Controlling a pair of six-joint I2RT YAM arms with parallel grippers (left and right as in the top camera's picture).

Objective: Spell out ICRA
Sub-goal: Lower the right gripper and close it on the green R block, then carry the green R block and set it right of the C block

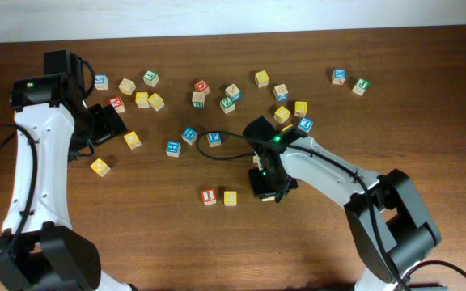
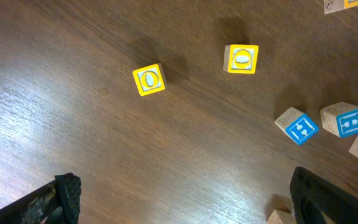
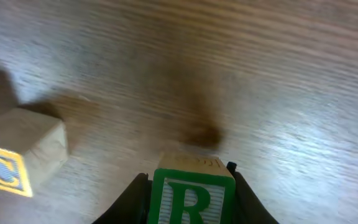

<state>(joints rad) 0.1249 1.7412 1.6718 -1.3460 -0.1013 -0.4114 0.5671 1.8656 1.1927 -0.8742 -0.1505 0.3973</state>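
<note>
**R cube in right grip**

The right gripper (image 3: pixel 188 183) was clamped on the green R cube (image 3: pixel 191 202). The yellow C cube (image 3: pixel 17 158) sat near its left side, the red I cube (image 1: pixel 209 196) just beyond. The left gripper (image 2: pixel 185 202) stood wide apart, empty.

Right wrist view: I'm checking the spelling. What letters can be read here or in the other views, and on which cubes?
"R", green: on the held cube, in the right gripper.
"C": on the loose cube at left.
Scattered cubes in the overhead and left wrist views: mostly too small to read, but the red one beside the yellow C cube shows "I".
</note>
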